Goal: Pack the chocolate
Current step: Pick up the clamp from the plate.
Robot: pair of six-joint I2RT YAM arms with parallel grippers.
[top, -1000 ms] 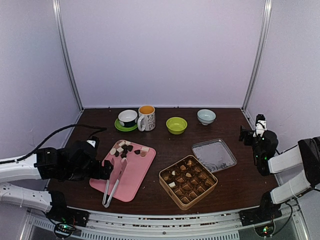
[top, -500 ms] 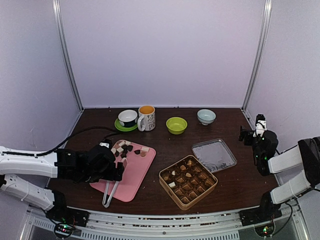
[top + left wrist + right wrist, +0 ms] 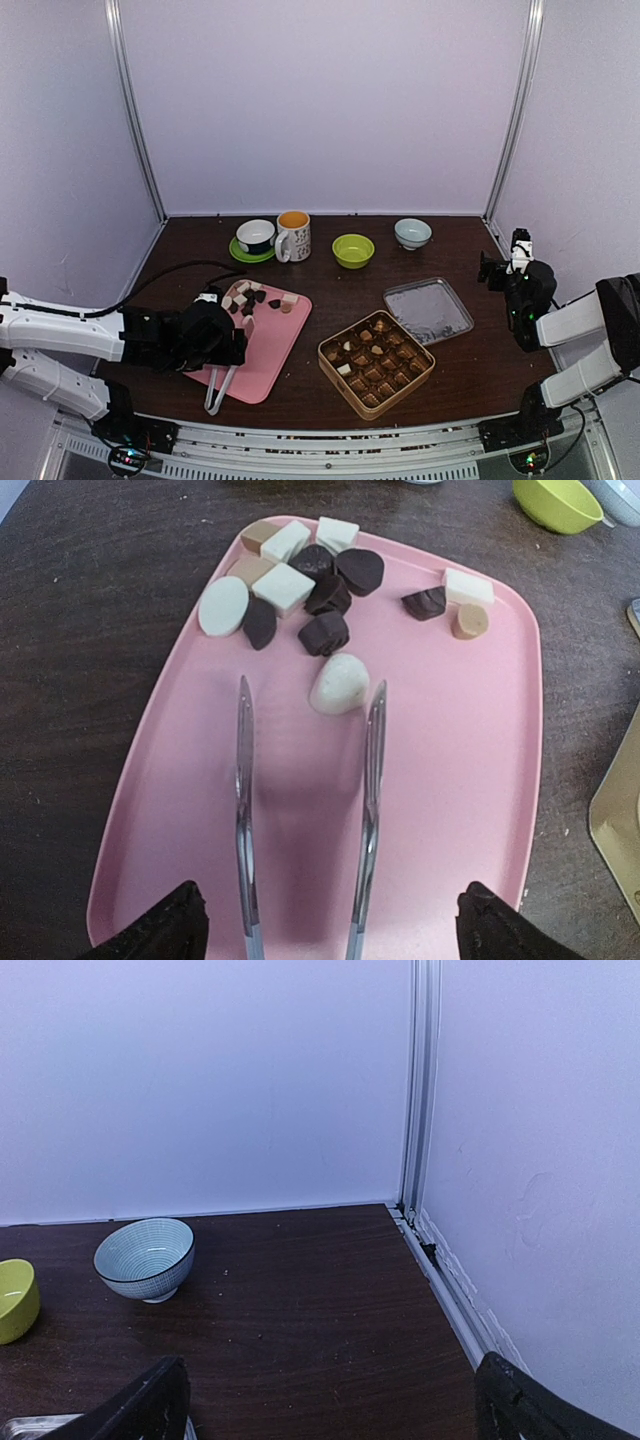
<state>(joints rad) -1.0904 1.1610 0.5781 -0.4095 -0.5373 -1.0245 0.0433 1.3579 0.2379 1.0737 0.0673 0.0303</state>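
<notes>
A dozen chocolate pieces (image 3: 325,632) are lying loose at the pink tray's (image 3: 470,780) far end, awaiting packing; the left end effector (image 3: 332,910) is gaping wide, empty, straddling the tongs (image 3: 243,780) on that tray.

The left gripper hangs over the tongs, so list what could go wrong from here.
1. The left gripper stands open astride the tongs, whose thin arms lie flat on the tray. Closing may pinch them shut or let them slip out.
2. A white piece sits between the tong tips. Lifting the tongs may knock it into the other chocolate or off the tray.
</notes>
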